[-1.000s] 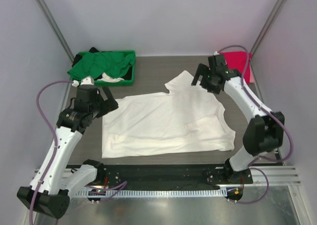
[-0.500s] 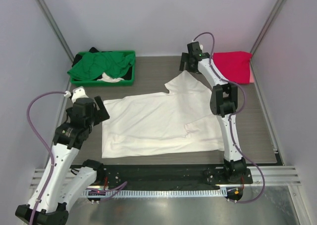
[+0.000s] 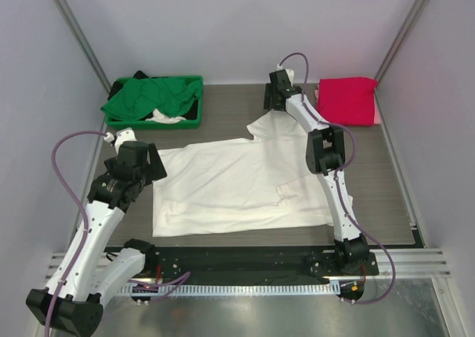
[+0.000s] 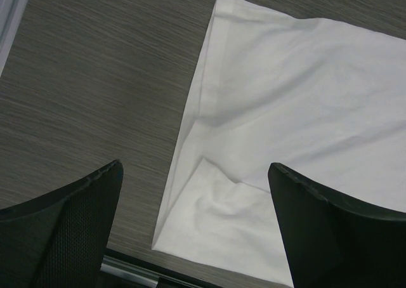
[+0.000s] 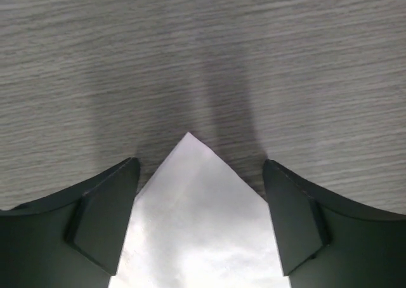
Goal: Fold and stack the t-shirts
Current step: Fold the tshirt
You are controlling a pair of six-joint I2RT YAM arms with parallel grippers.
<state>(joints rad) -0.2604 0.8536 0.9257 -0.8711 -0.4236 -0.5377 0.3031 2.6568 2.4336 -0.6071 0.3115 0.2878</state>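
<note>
A large white t-shirt lies spread flat in the middle of the table. My left gripper is open above its left edge; in the left wrist view a folded corner of the white shirt lies between the fingers. My right gripper is open and low over the shirt's far sleeve tip, and the white tip lies between its fingers. A folded pink-red t-shirt lies at the back right. A green t-shirt lies heaped in the bin.
A green plastic bin stands at the back left with other dark and white clothes under the green shirt. The dark wood-grain table has grey walls on three sides. The right arm stretches along the shirt's right side.
The right arm has stretched out to the back and its gripper has moved left, from beside the pink-red shirt to the white shirt's far sleeve tip. The left gripper has shifted slightly at the shirt's left edge.
</note>
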